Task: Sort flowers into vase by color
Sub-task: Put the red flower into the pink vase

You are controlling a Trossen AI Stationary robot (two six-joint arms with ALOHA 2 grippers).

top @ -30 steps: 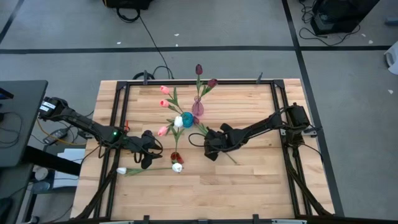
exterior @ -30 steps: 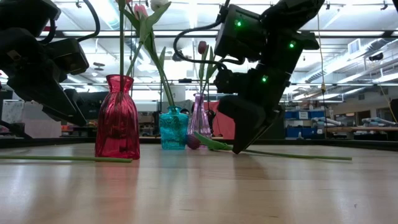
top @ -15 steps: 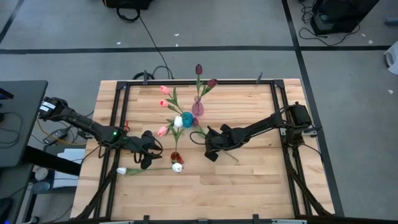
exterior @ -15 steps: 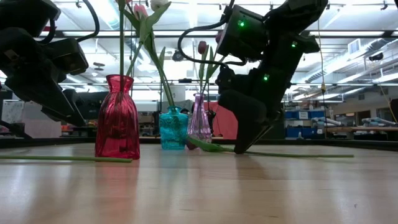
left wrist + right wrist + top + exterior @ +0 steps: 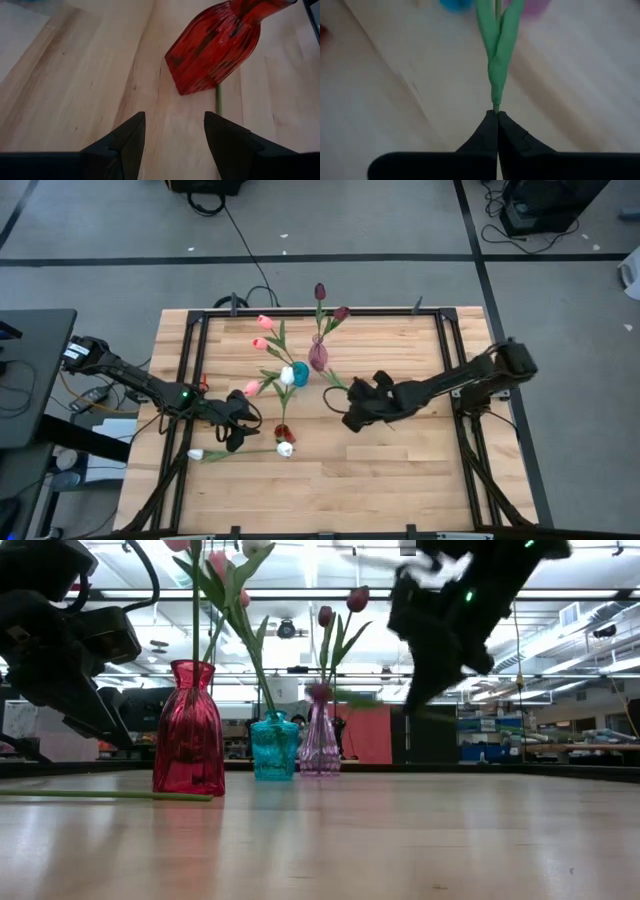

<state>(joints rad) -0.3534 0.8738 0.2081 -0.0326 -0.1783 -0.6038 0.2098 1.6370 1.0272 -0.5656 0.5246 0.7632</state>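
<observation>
The right claw [image 5: 497,116] is clenched on a maroon-headed tulip's thin green stem [image 5: 496,95], lifted off the wooden bench [image 5: 400,470]. Keep the stem steady and thread it into the purple glass vase [image 5: 318,356]. The left claw [image 5: 172,131] waits released beside the red ribbed vase [image 5: 217,42]

i find no text, label, brand, number or sign that can be read in any of my views.
</observation>
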